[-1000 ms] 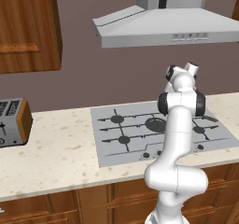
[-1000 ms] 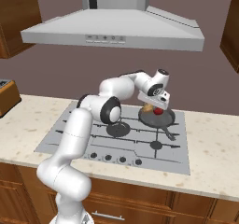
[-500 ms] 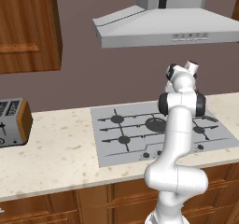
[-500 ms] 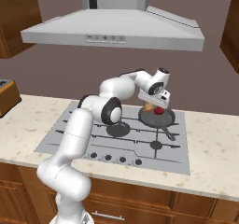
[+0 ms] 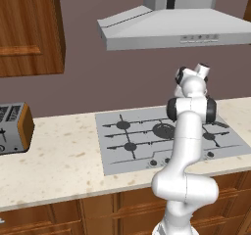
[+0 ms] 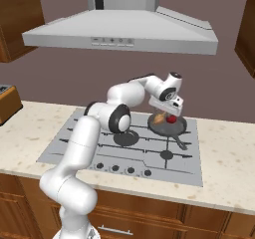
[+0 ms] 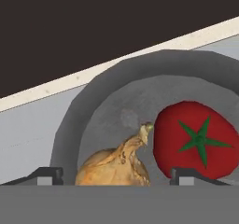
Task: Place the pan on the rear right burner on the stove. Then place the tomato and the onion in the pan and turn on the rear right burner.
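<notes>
1. hand view looks down into the pan (image 7: 107,106): the gripper (image 7: 115,175) has its jaws spread wide with the onion (image 7: 113,164) between the two tips. whether either tip is touching it, i cannot tell, but nothing looks clamped.
2. just beside the onion, toward the right tip, lies the tomato (image 7: 196,141), its green star facing the camera. the onion's dry stem almost reaches it.
3. both sit on the pan floor, and the pan rim curves round beyond them, away from the hand.
4. right base view shows the gripper (image 6: 165,109) hanging close over the pan (image 6: 167,125) at the back right of the stove (image 6: 74,143), the handle pointing toward the front.
5. count: one pan, one onion (image 6: 159,118), one tomato (image 6: 171,119), one gripper.
6. my judgement: both items look placed, and the knob for the rear right burner is what remains.
7. risk: lifting off at a slant could catch the onion on a fingertip and roll it into the tomato or over the low rim.
8. risk: the stove's front row has several small dark knobs (image 6: 123,170) that look alike, so the wrong burner could get lit.
9. risk: swinging low toward the knobs could clip the pan handle and drag the pan off the burner.
</notes>
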Controlling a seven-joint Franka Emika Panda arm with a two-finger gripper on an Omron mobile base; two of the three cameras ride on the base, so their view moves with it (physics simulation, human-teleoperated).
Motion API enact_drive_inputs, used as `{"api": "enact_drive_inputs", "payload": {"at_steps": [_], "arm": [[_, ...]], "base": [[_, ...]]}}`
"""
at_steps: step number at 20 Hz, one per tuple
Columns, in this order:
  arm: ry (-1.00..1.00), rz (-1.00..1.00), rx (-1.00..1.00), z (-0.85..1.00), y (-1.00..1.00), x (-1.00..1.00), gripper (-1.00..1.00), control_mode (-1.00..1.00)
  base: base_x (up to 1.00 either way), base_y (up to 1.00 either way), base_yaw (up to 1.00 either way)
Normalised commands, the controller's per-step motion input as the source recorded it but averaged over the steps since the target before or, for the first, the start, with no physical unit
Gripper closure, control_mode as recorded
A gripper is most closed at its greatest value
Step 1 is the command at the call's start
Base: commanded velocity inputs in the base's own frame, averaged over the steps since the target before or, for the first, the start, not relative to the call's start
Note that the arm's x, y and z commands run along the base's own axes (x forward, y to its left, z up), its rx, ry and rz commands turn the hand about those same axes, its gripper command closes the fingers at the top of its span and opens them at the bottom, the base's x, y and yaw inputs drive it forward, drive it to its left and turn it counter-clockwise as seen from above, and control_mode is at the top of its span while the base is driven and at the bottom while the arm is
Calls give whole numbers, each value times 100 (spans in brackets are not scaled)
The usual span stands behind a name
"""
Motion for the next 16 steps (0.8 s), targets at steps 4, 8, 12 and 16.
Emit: {"api": "enact_drive_inputs", "payload": {"at_steps": [4,8,12,16], "arm": [[2,-6,0,0,-8,-1,-100,-100],[2,-3,0,12,0,-6,-100,-100],[1,0,0,15,0,-24,-100,-100],[1,0,-1,3,0,-36,-100,-100]], "base": [[0,0,0],[0,0,0],[0,0,0],[0,0,0]]}}
